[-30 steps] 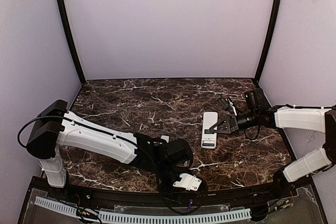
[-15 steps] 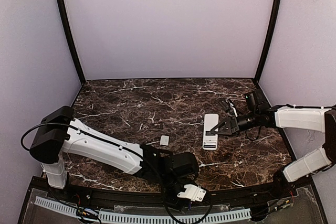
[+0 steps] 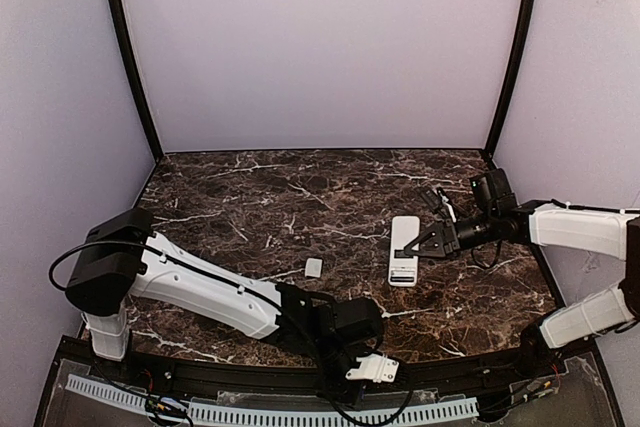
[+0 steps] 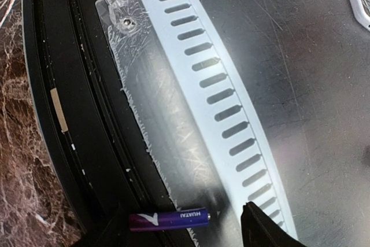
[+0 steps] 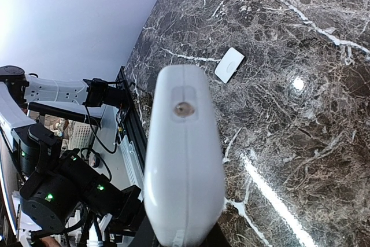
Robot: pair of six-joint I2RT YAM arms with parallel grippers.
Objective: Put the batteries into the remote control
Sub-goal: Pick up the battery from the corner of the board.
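Only the left wrist view is showing the slim purple cylindrical battery (image 4: 169,219), lying between the left claw's (image 4: 182,228) parted fingers. The right claw (image 3: 428,239) is gripping the white plastic rectangular remote (image 3: 403,249).

One battery (image 4: 169,219); one remote (image 3: 403,249); one cover plate (image 3: 313,267)

Your slim white-backed remote control (image 3: 404,250) is held by the right claw, right of centre above the dark marble table (image 3: 250,197). The small white cover plate (image 3: 313,267) sits left of it, nearer you. A slim purple battery (image 4: 169,218) lies past the table's near edge, beside the slotted white strip (image 4: 219,102).
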